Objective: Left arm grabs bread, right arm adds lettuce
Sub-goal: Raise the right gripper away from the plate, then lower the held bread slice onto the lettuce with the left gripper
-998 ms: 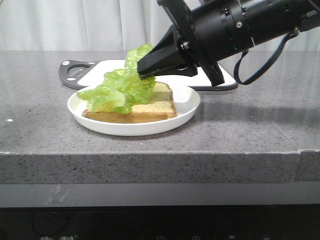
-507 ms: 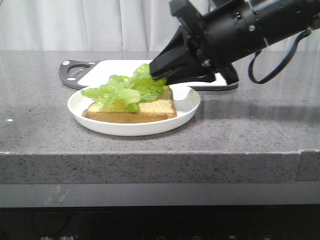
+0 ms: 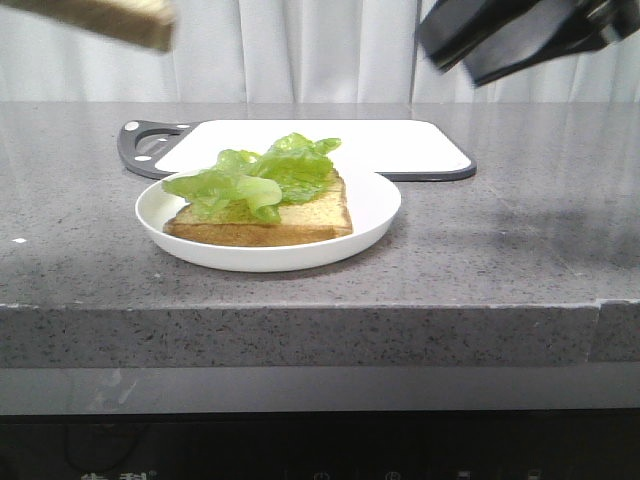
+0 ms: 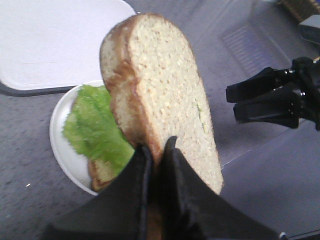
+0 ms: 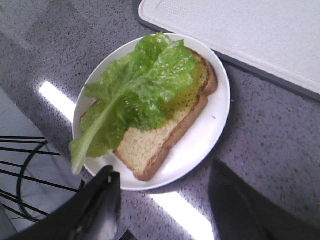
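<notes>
The lettuce (image 3: pixel 258 178) lies on a toast slice (image 3: pixel 300 218) in the white plate (image 3: pixel 375 215); in the right wrist view the lettuce (image 5: pixel 137 95) covers most of that slice (image 5: pixel 150 145). My left gripper (image 4: pixel 156 150) is shut on the bread (image 4: pixel 167 100), a thick pale slice held in the air above the plate; its edge shows at the top left of the front view (image 3: pixel 100 15). My right gripper (image 5: pixel 162 172) (image 3: pixel 500 35) is open and empty, raised above and to the right of the plate.
A white cutting board (image 3: pixel 320 145) with a dark handle (image 3: pixel 150 145) lies behind the plate. The grey counter's front edge (image 3: pixel 300 310) runs close in front of the plate. A black wire rack (image 5: pixel 20 175) stands beside the counter.
My right gripper let go of the lettuce, which now rests on the toast, and rose up to the right. The bread held by my left gripper came into view at top left.
</notes>
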